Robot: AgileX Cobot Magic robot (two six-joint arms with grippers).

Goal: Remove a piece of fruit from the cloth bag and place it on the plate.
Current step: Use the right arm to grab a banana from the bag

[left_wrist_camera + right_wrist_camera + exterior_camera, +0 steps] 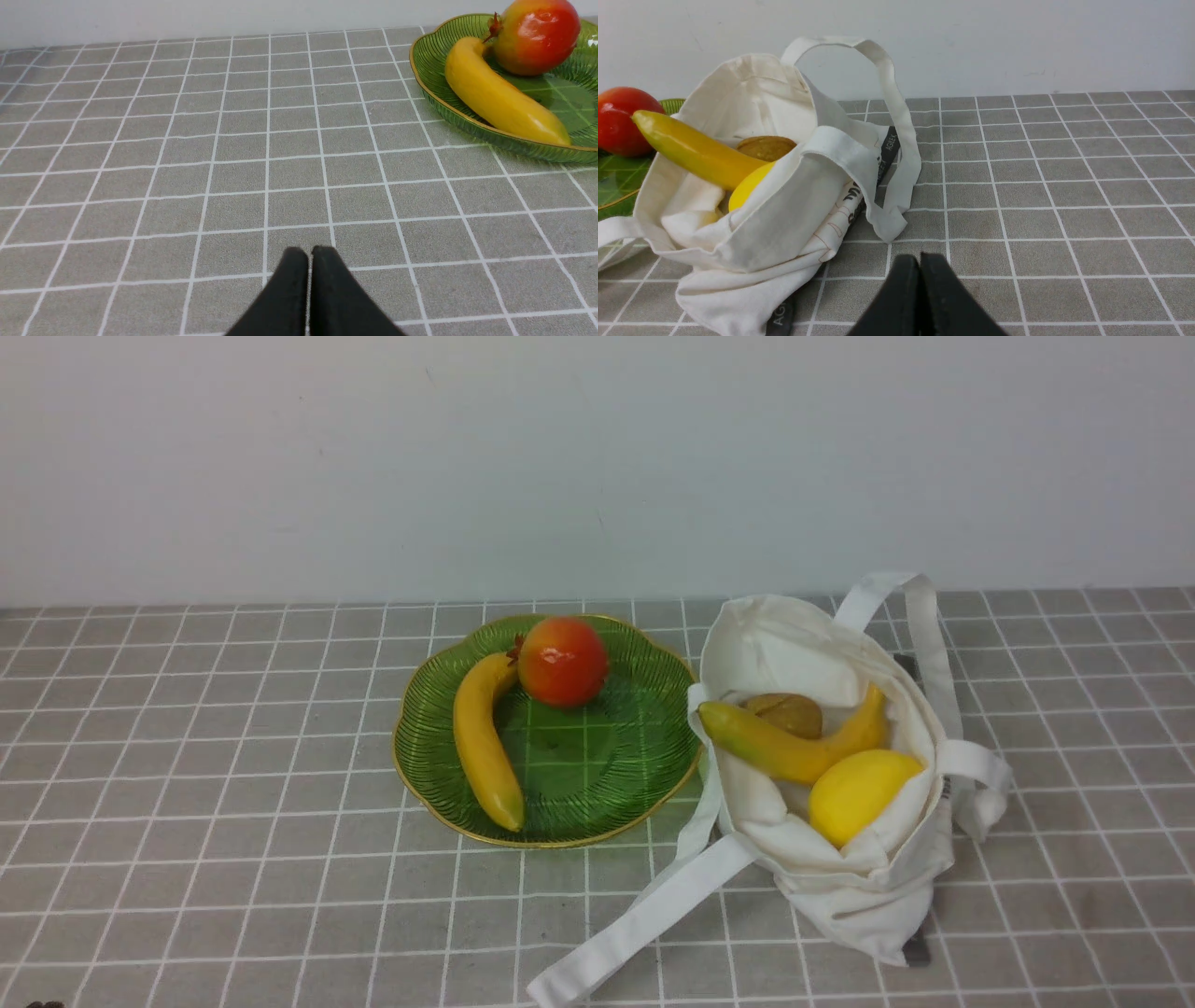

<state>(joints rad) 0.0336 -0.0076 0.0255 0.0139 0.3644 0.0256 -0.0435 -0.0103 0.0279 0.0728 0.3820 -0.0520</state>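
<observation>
The green-tipped banana (794, 749) lies in the open bag (840, 887), its green end poking over the rim toward the plate (597, 770). A lemon (859, 793) rests against it and a brown fruit (789, 712) sits behind. On the plate are a yellow banana (483, 742) and a red fruit (562, 661). The right gripper (920, 262), fingers pressed together, is low beside the bag, apart from the banana. The left gripper (309, 255) is likewise closed, well away from the plate. A black tag (889, 142) seems to read AGILEX — the print beside it is folded and unreadable.

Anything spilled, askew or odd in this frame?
Nothing spilled. The cloth bag lies slumped open beside the plate, and the green-tipped banana pokes out over its rim toward the plate; one strap trails loose.
</observation>
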